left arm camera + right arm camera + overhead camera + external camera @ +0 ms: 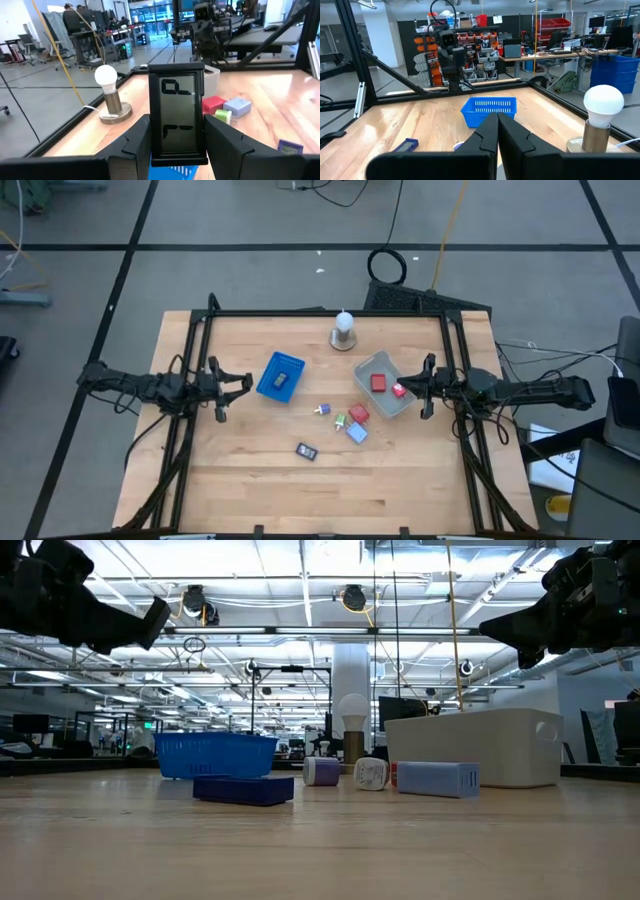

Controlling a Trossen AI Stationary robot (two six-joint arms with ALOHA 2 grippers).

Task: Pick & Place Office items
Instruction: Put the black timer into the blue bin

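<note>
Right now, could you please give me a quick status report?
Left pincer holds a dark display piece to the left of the blue basket. Right pincer shut, empty. Nothing in the way.

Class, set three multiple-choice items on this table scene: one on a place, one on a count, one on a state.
1. Where is the dark display piece?
A. between the left gripper's fingers
B. in the tray
C. beside the bulb

2. How many red pieces lie in the tray?
A. none
B. two
C. four

3. How is the right gripper?
A. wide open
B. shut on a blue block
C. shut, holding nothing

Key:
1 A: the left wrist view shows the display piece upright in the left gripper.
2 B: the high view shows two red pieces inside the tray.
3 C: the right gripper has its fingers together with nothing between them.
</note>
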